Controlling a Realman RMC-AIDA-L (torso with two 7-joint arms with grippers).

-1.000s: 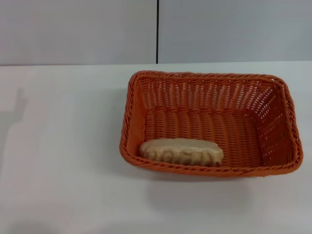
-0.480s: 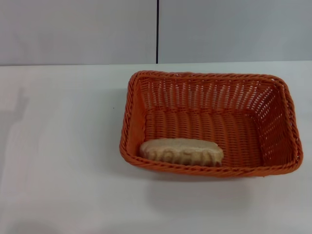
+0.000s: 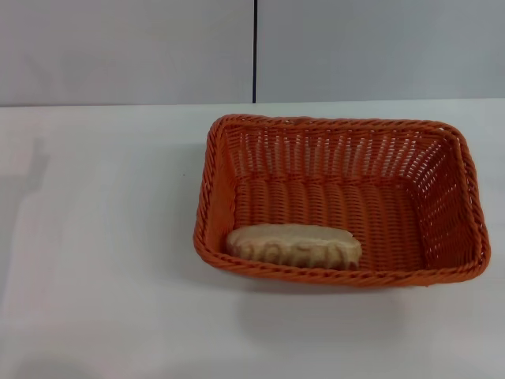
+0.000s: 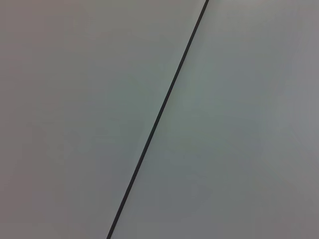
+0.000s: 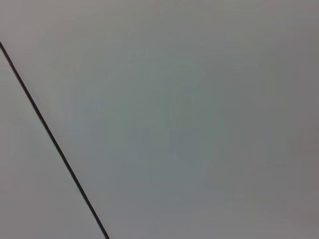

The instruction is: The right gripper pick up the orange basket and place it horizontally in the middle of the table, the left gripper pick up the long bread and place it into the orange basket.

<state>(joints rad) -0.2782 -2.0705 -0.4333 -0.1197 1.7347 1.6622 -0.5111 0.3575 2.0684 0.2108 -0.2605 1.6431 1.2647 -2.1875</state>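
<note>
The orange basket lies with its long side across the white table, a little right of the middle in the head view. The long bread rests inside it, along the near wall at the left, pale tan side up. Neither the left gripper nor the right gripper shows in any view. Both wrist views show only a grey wall with a thin dark seam.
A grey wall with a vertical dark seam stands behind the table's far edge. A faint shadow lies on the tabletop at the far left. Bare white surface spreads left of and in front of the basket.
</note>
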